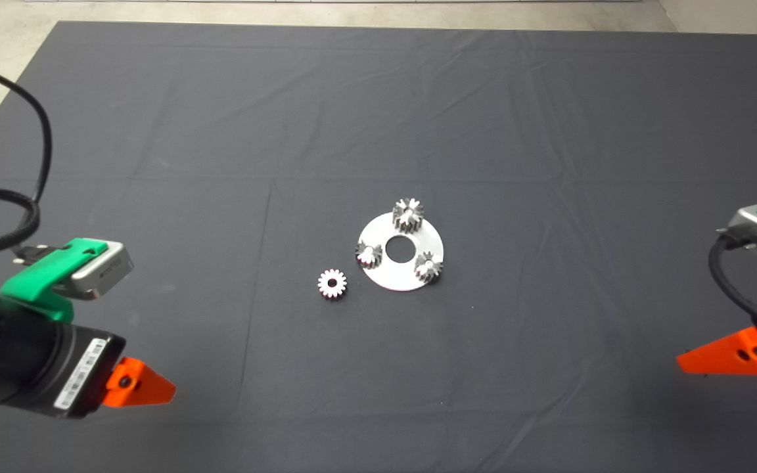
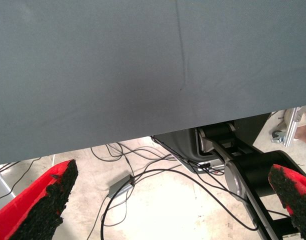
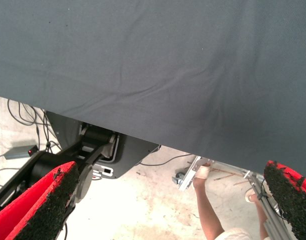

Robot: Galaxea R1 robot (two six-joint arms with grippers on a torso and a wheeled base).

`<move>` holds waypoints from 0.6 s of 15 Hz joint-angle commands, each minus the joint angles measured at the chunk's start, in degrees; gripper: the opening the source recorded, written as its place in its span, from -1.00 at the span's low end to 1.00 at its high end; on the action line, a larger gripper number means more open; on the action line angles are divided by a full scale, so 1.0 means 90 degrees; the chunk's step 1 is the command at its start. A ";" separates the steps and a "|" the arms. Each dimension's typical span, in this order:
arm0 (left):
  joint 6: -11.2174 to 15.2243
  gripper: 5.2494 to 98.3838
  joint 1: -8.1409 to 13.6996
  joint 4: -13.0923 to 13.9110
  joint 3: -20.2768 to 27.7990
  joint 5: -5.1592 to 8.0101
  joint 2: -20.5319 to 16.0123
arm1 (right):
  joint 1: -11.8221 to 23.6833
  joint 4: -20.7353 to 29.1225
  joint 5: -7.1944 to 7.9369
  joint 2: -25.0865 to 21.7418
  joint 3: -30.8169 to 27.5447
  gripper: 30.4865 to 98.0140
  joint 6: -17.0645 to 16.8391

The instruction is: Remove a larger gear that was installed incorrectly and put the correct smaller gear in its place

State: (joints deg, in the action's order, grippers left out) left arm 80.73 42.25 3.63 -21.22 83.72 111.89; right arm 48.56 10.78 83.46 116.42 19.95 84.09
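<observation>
Larger gear (image 1: 409,215) on disc (image 1: 402,269); smaller gear (image 1: 332,284) beside it; left gripper (image 2: 168,200) and right gripper (image 3: 168,200) spread, at table's near corners.

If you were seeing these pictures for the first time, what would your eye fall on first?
A bright round plate at the mat's middle, with three gears standing near its rim; the far one, the larger gear, looks darkest. A smaller gear lies flat just left of the plate. The left hand and right hand wait open at the lower edges.
</observation>
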 commanded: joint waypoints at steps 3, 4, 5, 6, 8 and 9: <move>0.0034 1.00 0.0081 0.0085 0.0085 0.0015 -0.0024 | -0.0390 -0.0651 -0.0005 0.1718 0.1537 0.99 -0.0945; 0.0034 1.00 0.0081 0.0085 0.0094 0.0015 -0.0033 | -0.0601 -0.0976 -0.0005 0.2022 0.1848 0.99 -0.1113; 0.0034 1.00 0.0081 0.0085 0.0094 0.0015 -0.0043 | -0.0865 -0.1366 -0.0005 0.2296 0.2198 0.99 -0.1281; 0.0034 0.99 0.0081 0.0085 0.0094 0.0015 -0.0043 | -0.1050 -0.1628 -0.0005 0.2592 0.2566 0.99 -0.1548; 0.0034 0.99 0.0081 0.0085 0.0094 0.0024 -0.0043 | -0.1411 -0.2048 -0.0005 0.3125 0.3359 0.99 -0.2108; 0.0034 0.99 0.0081 0.0085 0.0094 0.0024 -0.0036 | -0.1583 -0.2346 -0.0005 0.3398 0.3742 0.99 -0.2328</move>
State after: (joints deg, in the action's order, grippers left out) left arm 80.75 42.25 3.62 -21.21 83.82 111.58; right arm 39.21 -0.68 83.38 139.41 43.59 70.22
